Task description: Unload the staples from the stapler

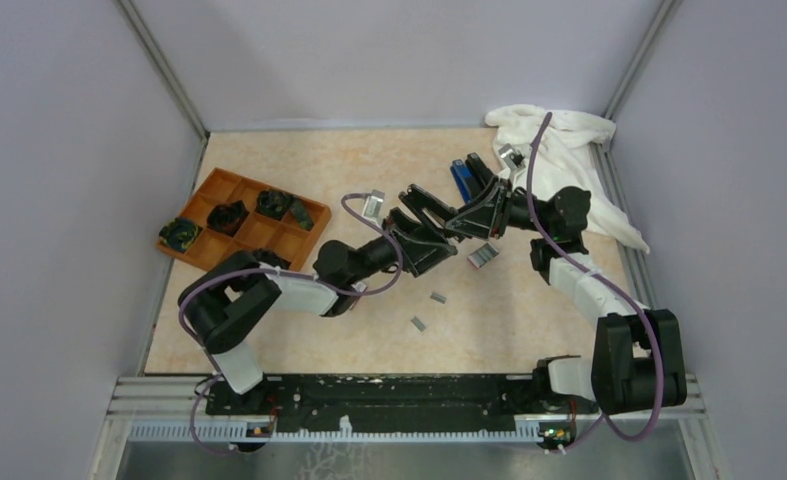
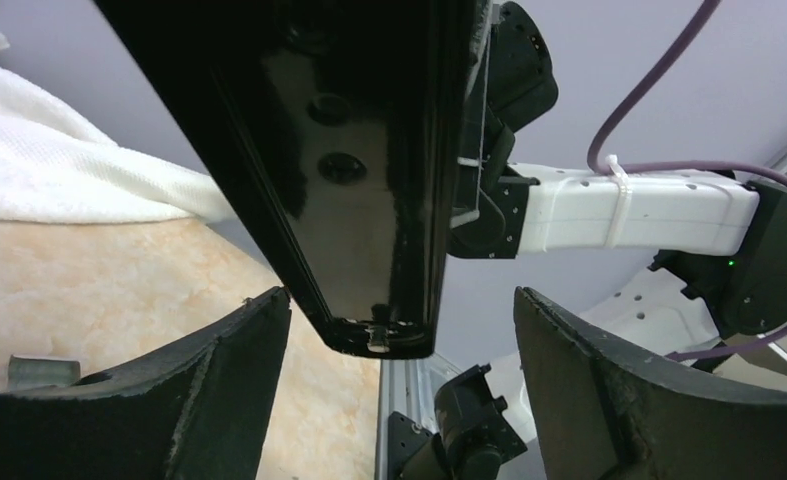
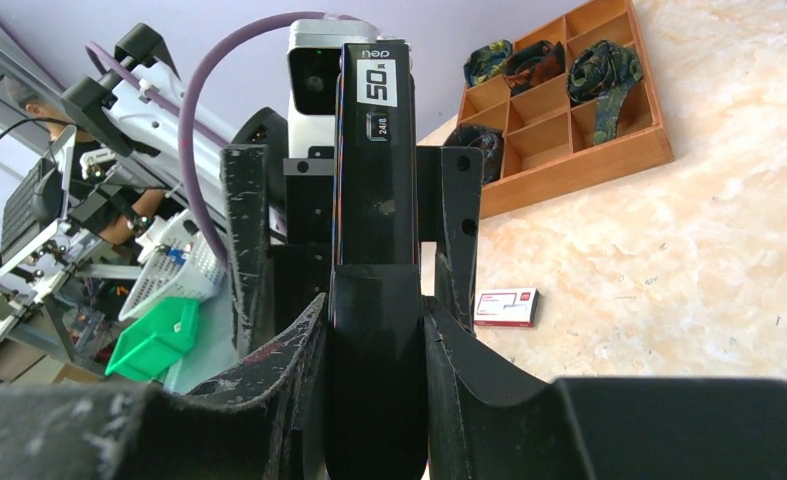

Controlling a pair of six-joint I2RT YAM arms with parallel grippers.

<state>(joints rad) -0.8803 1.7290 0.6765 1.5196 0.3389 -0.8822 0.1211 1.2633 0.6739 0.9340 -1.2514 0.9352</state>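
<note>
The right gripper point(image 3: 374, 335) is clamped on the black stapler point(image 3: 374, 190) and holds it up off the table point(image 1: 529, 300), over its middle. The left gripper point(image 2: 401, 305) stands wide open, its fingers point(image 2: 239, 350) on either side of the stapler's end. Two small grey bits lie loose on the table nearby, on the arms' side of the grippers. They are probably staples point(image 1: 437, 297), though too small to be sure.

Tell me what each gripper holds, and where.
Right gripper clamps the black stapler by its sides near one end. Left gripper is open, holding nothing.

Bright even light, soft shadows, blurred foreground
</note>
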